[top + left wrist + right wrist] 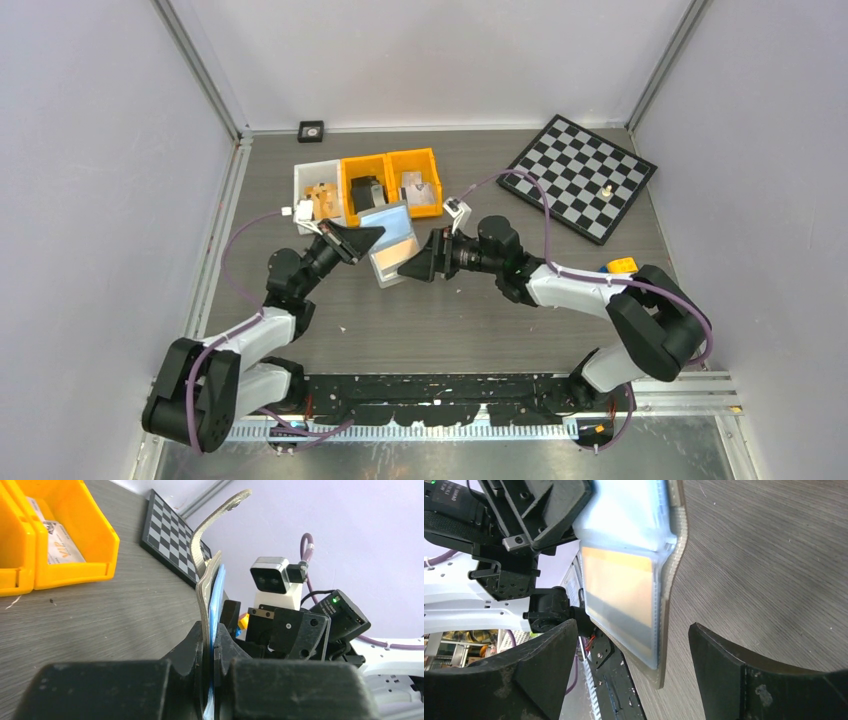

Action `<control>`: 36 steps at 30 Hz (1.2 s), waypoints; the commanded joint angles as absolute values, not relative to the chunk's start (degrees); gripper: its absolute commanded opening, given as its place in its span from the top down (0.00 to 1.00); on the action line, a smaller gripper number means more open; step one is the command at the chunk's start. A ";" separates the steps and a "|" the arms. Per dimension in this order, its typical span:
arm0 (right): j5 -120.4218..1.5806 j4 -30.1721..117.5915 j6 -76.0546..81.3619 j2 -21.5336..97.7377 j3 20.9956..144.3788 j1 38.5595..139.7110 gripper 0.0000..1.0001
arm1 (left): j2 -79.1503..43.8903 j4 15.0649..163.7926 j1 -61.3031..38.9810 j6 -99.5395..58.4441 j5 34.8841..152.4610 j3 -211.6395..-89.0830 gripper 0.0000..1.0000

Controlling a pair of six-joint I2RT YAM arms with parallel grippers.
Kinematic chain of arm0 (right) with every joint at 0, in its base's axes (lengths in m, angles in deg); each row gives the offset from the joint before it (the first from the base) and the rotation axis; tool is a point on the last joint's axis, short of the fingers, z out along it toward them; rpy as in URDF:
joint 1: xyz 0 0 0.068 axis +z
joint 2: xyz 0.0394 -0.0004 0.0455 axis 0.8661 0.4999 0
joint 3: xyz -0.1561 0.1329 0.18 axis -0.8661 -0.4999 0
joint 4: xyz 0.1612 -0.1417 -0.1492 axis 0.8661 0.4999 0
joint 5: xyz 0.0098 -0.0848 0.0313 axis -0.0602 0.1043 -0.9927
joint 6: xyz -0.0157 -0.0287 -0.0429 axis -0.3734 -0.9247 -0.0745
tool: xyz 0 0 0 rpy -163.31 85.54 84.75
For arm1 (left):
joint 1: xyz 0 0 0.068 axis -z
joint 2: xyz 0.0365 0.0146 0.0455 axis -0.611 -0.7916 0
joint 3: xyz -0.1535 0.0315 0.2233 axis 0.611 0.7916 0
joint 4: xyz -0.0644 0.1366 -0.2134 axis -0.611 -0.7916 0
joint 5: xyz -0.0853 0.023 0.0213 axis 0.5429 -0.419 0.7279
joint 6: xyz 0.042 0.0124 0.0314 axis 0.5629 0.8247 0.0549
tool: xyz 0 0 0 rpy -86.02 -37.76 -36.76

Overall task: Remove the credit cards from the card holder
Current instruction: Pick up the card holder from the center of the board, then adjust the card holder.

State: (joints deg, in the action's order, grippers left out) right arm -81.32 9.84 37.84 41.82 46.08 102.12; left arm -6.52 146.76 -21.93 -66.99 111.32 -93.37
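Observation:
The silver-grey card holder point(392, 243) is held up off the table, on edge, between both arms. My left gripper point(362, 240) is shut on its left edge; in the left wrist view the jaws point(211, 640) pinch the holder point(204, 587) with the pale blue card point(216, 597) inside. My right gripper point(416, 266) is open at the holder's other end. In the right wrist view its fingers point(631, 627) stand wide on either side of the holder's edge point(670, 605), apart from it. The pale blue card point(624, 515) and the tan-brown card point(619, 587) sit in its clear pocket.
A white bin point(318, 190) and two orange bins point(392, 180) holding small items stand just behind the holder. A chessboard point(580, 185) with one piece lies at the back right. A small black object point(311, 130) sits by the back wall. A yellow-blue item point(620, 266) lies by the right arm.

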 commanded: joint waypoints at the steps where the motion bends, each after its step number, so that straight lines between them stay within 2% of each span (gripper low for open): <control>1: -83.87 4.48 38.14 42.31 47.85 102.18 0.16 | -4.15 147.20 -22.02 -66.66 106.32 -92.77 1.00; 4: -84.44 3.48 38.82 42.98 48.01 102.26 0.31 | -3.76 145.32 -21.97 -67.90 105.72 -93.48 1.00; 7: -84.55 3.34 39.25 43.00 48.25 102.23 0.52 | -4.13 145.82 -21.93 -68.39 105.86 -93.57 1.00; 13: -84.35 3.07 40.29 42.43 48.35 102.20 0.80 | -5.19 146.73 -21.93 -68.68 106.37 -93.66 1.00; 14: -84.13 3.53 40.24 42.24 48.50 102.18 0.84 | -5.23 146.69 -21.93 -68.72 106.46 -93.66 0.97; 17: -83.11 7.19 39.54 41.14 49.35 101.64 0.96 | -5.67 146.37 -21.93 -68.44 106.84 -93.78 0.70; 19: -84.10 8.93 39.48 40.68 50.05 100.80 0.99 | -6.02 145.55 -21.93 -67.91 107.65 -94.19 0.50; 22: -88.80 11.92 39.54 40.03 52.00 99.24 1.00 | -6.46 142.68 -22.01 -65.77 110.42 -95.57 0.37; 29: -96.32 20.89 37.49 39.86 56.41 96.93 1.00 | -5.94 135.95 -23.16 -61.89 116.31 -98.42 0.34; 36: -102.62 24.47 38.57 43.35 60.29 96.38 1.00 | -6.19 137.06 -24.57 -61.75 119.20 -98.41 0.39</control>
State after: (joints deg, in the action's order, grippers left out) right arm -96.84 23.56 38.65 42.80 56.61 96.63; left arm -6.52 136.14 -23.68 -63.49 116.24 -96.72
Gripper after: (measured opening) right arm 0.083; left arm 0.635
